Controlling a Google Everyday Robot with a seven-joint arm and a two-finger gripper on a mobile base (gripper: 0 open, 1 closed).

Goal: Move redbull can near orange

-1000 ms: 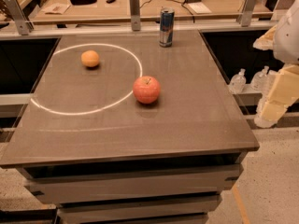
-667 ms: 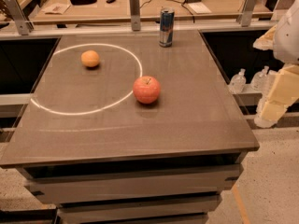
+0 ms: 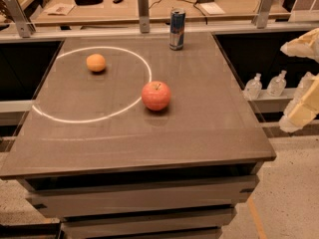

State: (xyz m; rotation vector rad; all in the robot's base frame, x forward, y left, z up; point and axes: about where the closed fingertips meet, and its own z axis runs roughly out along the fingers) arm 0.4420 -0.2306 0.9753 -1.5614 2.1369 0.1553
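The redbull can [image 3: 177,29] stands upright at the far edge of the dark table [image 3: 209,133], right of centre. The orange [image 3: 95,62] lies at the far left, inside a white circle painted on the tabletop. My gripper [image 3: 302,103] shows as cream-coloured parts at the right edge of the camera view. It is off the table's right side, well to the right of the can and nearer to me, and it touches nothing.
A red apple [image 3: 156,95] lies mid-table on the white circle's right rim, between the can and the near edge. Small clear bottles [image 3: 264,85] stand on a ledge right of the table. A cluttered bench [image 3: 114,4] with metal posts runs behind.
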